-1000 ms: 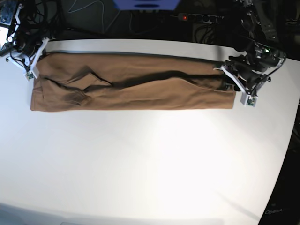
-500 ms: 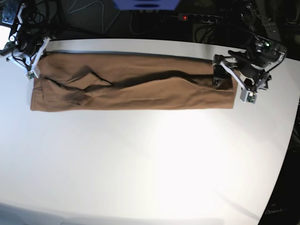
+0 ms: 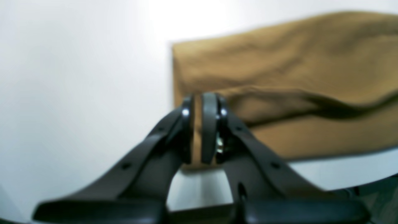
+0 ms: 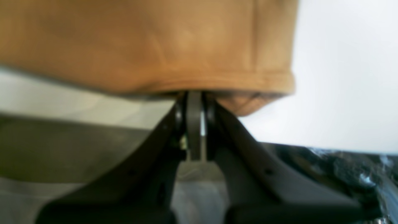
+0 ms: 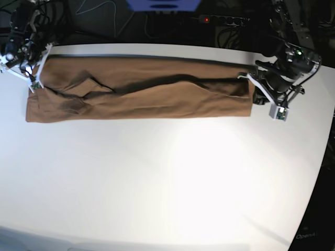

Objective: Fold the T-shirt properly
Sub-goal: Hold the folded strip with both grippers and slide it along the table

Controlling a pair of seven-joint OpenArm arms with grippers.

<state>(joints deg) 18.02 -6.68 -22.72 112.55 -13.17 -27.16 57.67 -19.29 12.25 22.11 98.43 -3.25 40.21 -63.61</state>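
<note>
The tan-brown T-shirt (image 5: 146, 97) lies as a long, narrow folded strip across the far part of the white table (image 5: 167, 183), with a dark crease running along its length. My left gripper (image 5: 255, 89) is at the strip's right end. In the left wrist view its pads (image 3: 210, 124) stand together with tan cloth (image 3: 279, 68) beyond them. My right gripper (image 5: 35, 73) is at the strip's far left corner. The right wrist view shows that gripper (image 4: 195, 93) shut at the bunched hem of the shirt (image 4: 140, 46), which is raised a little off the table.
A power strip (image 5: 220, 20), cables and a blue object (image 5: 163, 5) lie behind the table's far edge. The table's right edge (image 5: 319, 172) runs diagonally down towards the near right corner. White tabletop stretches in front of the shirt.
The left gripper opened wide at the shirt's right end, then closed. The whole shirt has slid left and slightly back, and the right gripper moved left with it.
</note>
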